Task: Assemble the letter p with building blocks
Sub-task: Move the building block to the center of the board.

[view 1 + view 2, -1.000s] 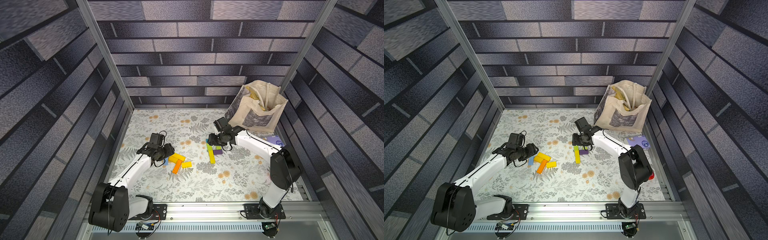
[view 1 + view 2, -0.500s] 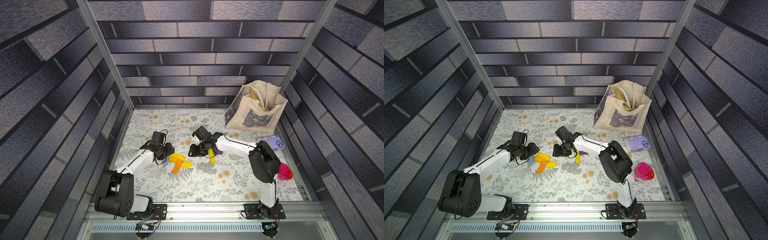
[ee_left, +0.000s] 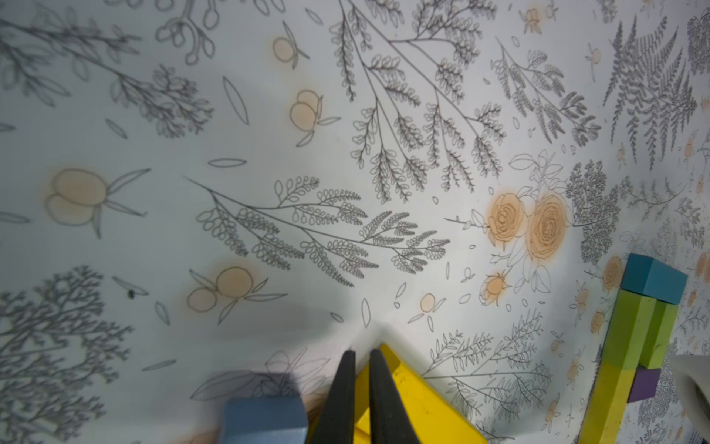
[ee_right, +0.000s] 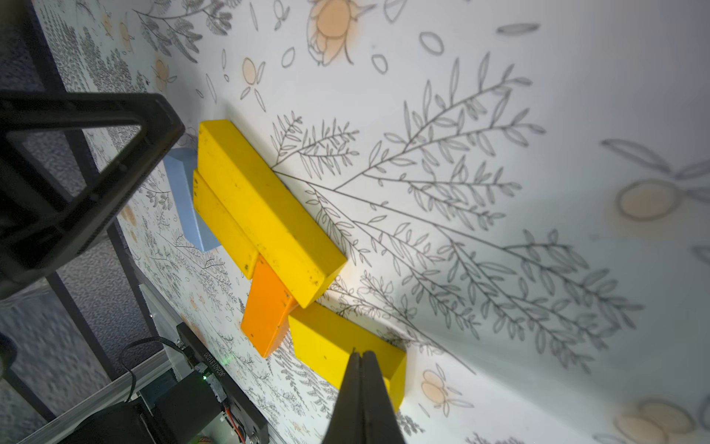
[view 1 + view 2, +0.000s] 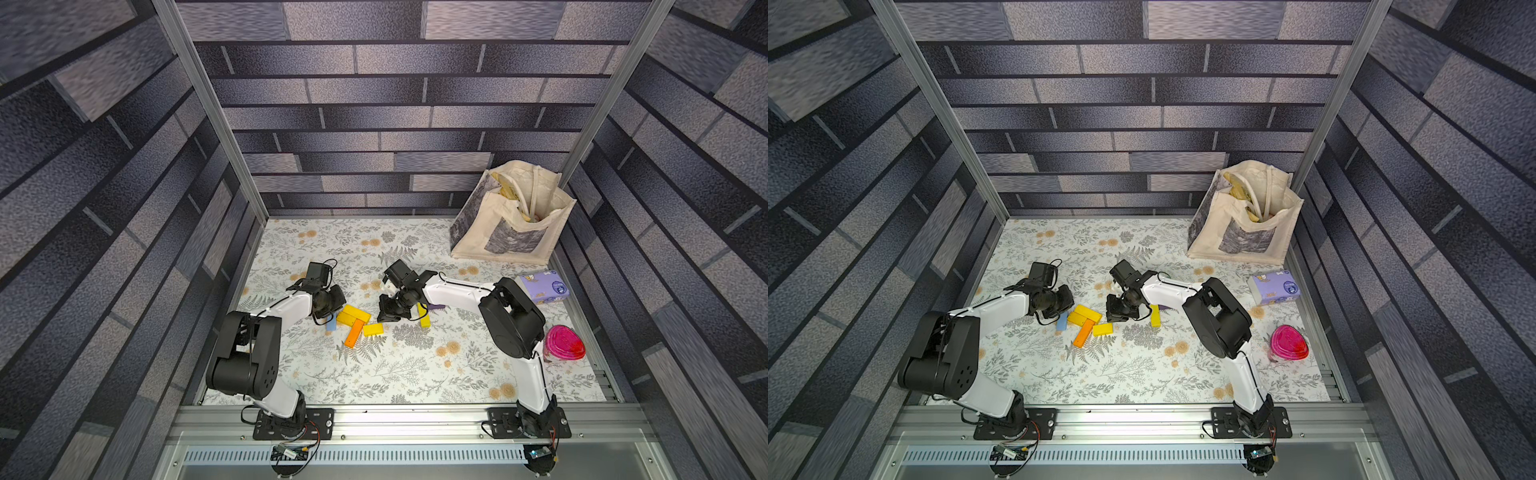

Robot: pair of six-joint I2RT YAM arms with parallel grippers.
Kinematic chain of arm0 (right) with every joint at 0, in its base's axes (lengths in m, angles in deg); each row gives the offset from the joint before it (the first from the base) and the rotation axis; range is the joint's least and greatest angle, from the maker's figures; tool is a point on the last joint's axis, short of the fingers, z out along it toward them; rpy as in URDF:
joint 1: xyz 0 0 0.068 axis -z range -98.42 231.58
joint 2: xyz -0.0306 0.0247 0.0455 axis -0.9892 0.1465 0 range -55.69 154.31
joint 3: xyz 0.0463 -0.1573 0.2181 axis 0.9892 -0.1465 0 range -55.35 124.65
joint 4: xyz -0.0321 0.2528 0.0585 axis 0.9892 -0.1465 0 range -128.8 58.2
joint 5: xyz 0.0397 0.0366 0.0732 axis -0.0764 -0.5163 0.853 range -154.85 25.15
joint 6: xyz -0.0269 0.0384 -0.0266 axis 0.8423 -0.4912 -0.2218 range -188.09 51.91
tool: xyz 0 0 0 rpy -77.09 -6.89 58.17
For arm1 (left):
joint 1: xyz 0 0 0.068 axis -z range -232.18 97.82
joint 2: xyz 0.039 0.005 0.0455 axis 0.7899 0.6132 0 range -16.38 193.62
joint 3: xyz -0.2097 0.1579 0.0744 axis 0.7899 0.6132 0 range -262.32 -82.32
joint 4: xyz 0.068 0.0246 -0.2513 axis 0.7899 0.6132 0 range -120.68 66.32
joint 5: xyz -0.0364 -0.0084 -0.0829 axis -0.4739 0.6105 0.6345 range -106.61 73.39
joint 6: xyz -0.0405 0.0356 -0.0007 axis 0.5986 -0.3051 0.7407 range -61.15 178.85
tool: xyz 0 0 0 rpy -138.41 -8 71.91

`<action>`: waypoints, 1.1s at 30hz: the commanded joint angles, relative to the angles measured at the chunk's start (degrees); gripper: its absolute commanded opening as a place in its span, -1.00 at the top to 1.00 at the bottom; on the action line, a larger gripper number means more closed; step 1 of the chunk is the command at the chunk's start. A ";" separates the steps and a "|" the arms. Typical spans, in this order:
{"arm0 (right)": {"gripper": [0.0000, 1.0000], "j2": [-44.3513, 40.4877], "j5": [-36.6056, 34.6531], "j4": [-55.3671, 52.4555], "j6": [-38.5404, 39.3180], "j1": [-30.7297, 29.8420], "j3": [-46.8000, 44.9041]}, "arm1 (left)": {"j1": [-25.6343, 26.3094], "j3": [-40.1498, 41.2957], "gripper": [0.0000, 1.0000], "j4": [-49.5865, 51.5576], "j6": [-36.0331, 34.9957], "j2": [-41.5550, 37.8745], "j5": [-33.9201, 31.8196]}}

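Two groups of building blocks sit mid-frame in a top view: the yellow pair (image 5: 353, 314) touching the orange block (image 5: 354, 332) and short yellow block (image 5: 372, 329), and the yellow-green column (image 5: 424, 319) just beside the right gripper (image 5: 388, 313). The tote bag (image 5: 511, 224), tissue pack (image 5: 544, 286) and pink container (image 5: 565, 343) keep to the right, well apart.

On the left wrist view I see the left gripper (image 3: 359, 355) all but together at low centre, over the yellow pair, with the light blue block (image 3: 265, 419) beside it.

On the right wrist view the fingers press together above the short yellow block, and a black frame (image 4: 77, 173) blocks the left edge.
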 commanded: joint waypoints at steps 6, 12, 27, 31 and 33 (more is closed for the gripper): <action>1.00 4.33 3.57 3.98 -2.79 -0.45 1.35 | -0.19 -1.81 0.83 -1.21 -1.36 4.09 4.01; 1.00 7.15 4.43 4.88 -4.05 -0.46 4.49 | 0.18 -1.73 0.90 -1.07 -1.64 5.35 6.75; 1.00 13.17 -0.13 -1.43 -4.47 5.27 16.30 | 3.59 -5.13 0.90 -2.43 -0.34 11.70 8.61; 1.00 14.28 0.23 -3.14 -3.38 6.90 19.93 | 3.87 -6.34 0.91 -2.80 0.04 13.26 9.19; 1.00 15.03 0.35 -4.11 -2.78 7.34 21.82 | 4.23 -6.96 0.94 -3.02 0.21 13.99 9.43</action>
